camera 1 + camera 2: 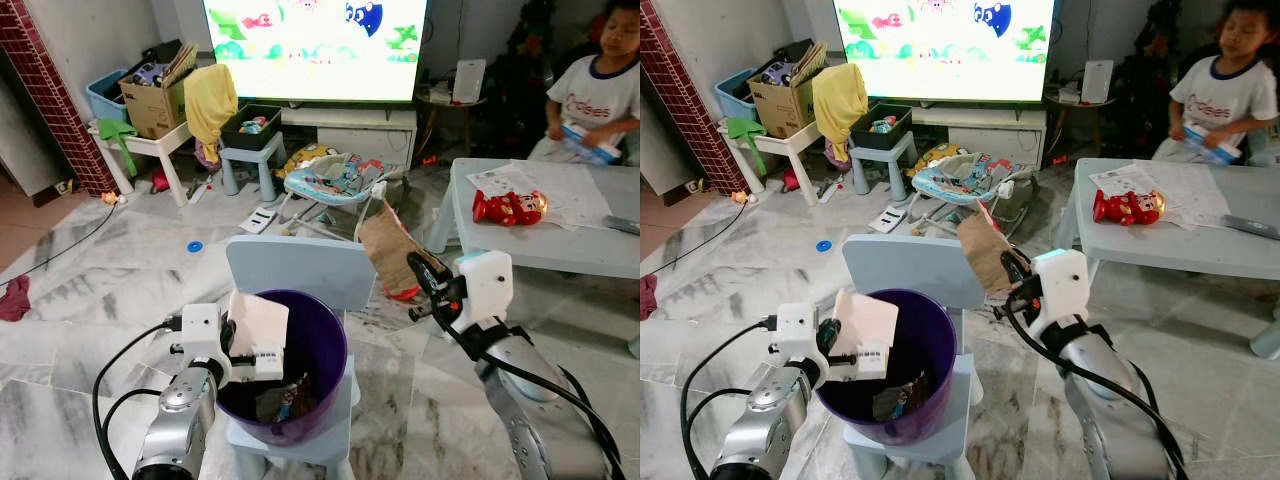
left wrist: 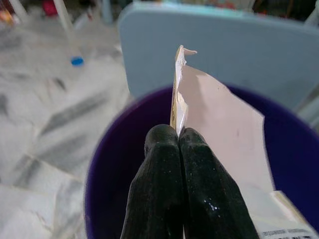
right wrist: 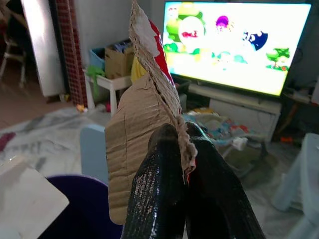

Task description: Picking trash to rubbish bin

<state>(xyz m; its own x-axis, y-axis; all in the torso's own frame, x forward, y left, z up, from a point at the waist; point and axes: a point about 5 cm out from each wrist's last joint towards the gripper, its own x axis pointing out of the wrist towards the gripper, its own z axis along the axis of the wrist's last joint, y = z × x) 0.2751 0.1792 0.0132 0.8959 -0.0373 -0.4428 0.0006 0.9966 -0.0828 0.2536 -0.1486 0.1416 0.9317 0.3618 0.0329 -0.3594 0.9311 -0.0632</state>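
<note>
From the left eye view we see a purple bin (image 1: 300, 350) standing on a pale blue child's chair (image 1: 300, 270), its left side partly hidden by our left arm; dark scraps lie inside, too small to identify. Our left gripper (image 1: 240, 345) holds a white paper piece (image 1: 258, 325) with a barcode label over the left side of the bin's mouth. Our right gripper (image 1: 425, 275) holds a torn brown cardboard piece (image 1: 388, 250) up beside the chair back, right of the bin. The left wrist view shows the jaws pressed together on the paper's thin edge, above the bin's mouth. The right wrist view shows the jaws clamped on the cardboard's ragged edge, revealing a red printed face (image 3: 155, 37) and a bright television (image 3: 234, 45) behind.
</note>
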